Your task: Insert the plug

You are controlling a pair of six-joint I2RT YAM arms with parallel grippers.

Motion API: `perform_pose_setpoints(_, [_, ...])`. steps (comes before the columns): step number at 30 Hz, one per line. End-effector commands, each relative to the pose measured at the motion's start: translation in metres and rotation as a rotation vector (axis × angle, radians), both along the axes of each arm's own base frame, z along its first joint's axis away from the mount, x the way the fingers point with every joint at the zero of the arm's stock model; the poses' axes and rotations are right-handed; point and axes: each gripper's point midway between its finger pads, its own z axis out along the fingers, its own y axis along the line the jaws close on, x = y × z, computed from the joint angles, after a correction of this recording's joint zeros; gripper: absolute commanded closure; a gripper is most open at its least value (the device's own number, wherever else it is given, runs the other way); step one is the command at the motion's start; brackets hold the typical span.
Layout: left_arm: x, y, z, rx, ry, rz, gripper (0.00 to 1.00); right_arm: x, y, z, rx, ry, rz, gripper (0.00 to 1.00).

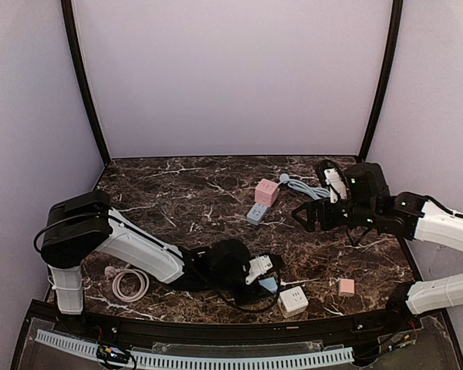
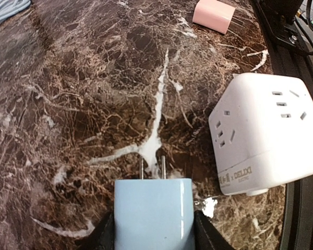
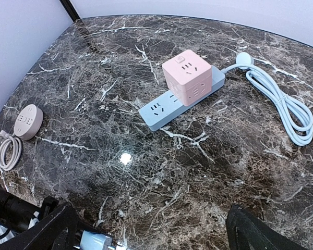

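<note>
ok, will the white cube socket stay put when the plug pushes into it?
Probably slides: the white cube socket sits loose on glossy marble, nothing bracing it. Looks like light plastic, so little resistance. Flat faces mean it won't roll, but an off-centre push from the blue plug could spin it.

Marble table (image 1: 185,193); white cube (image 1: 293,301), blue strip (image 1: 256,213)

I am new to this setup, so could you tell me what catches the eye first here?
The left gripper pinches a light blue plug, prongs out, beside a white cube socket near the front. Farther back, a pink cube socket sits on a blue-grey power strip, the right gripper open to its right.
</note>
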Motion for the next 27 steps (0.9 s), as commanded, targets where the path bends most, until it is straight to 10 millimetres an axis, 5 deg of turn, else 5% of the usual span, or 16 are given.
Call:
perform_pose_setpoints(1, [0.016, 0.004, -0.002, 0.042, -0.081, 0.087, 0.58, -0.001, 0.002, -0.005, -0.002, 0.0, 0.012, 0.01])
perform_pose_setpoints(9, [0.035, 0.031, 0.006, 0.064, -0.111, 0.275, 0.67, 0.001, 0.006, -0.006, 0.006, -0.004, 0.016, 0.01])
perform_pose_setpoints(16, [0.063, 0.104, 0.007, 0.13, -0.111, 0.688, 0.65, 0.003, 0.01, -0.008, 0.014, -0.004, 0.024, 0.01])
perform_pose_setpoints(22, [0.062, 0.135, 0.001, 0.086, -0.006, 0.895, 0.55, -0.001, 0.012, -0.009, 0.028, -0.001, 0.04, 0.01])
perform_pose_setpoints(27, [0.064, 0.13, -0.002, 0.072, 0.024, 0.928, 0.38, -0.004, 0.007, -0.006, 0.036, -0.015, 0.034, 0.01])
